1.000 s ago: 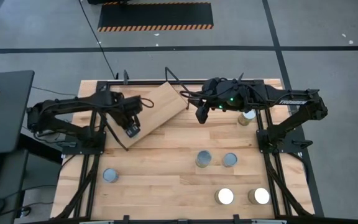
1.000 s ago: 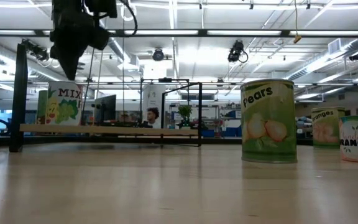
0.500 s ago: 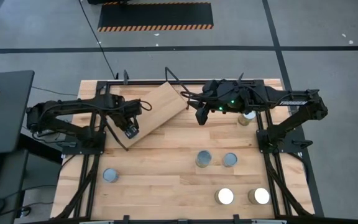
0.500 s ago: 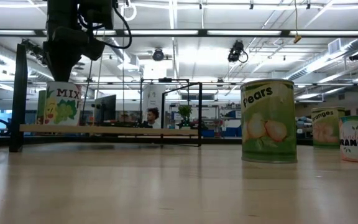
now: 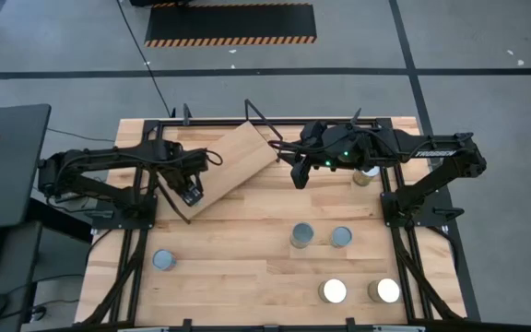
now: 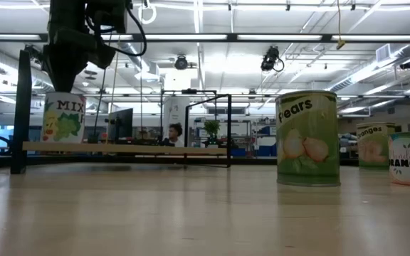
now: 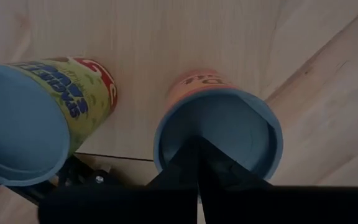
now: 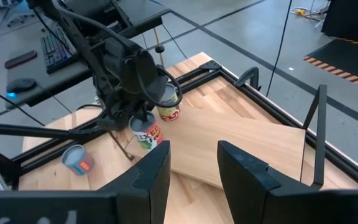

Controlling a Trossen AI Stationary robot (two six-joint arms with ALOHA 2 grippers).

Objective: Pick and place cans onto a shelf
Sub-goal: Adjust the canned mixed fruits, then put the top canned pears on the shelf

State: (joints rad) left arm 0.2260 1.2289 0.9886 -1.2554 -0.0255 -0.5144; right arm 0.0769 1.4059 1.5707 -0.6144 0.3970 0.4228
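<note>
Hanging clenched, maybe touching a blue-topped round tin [image 7: 229, 121] at the light wooden shelf's [image 5: 238, 157] corner, the left gripper [image 7: 197, 143] could topple it; the right gripper [image 8: 193, 158] waits, spread empty.

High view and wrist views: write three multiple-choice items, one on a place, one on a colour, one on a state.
1. The left gripper hangs over:
A. the end of the shelf where two cans stand
B. bare floor
C. the table's near edge

2. Those cans' tops look:
A. red
B. bluish
C. black

3. The right gripper is:
A. shut on a can
B. open and empty
C. clamped on the shelf

Key: 1 A, the right wrist view shows it above both cans on the board. 2 B, the left wrist view shows both tops. 3 B, its fingers stand apart with nothing between.
</note>
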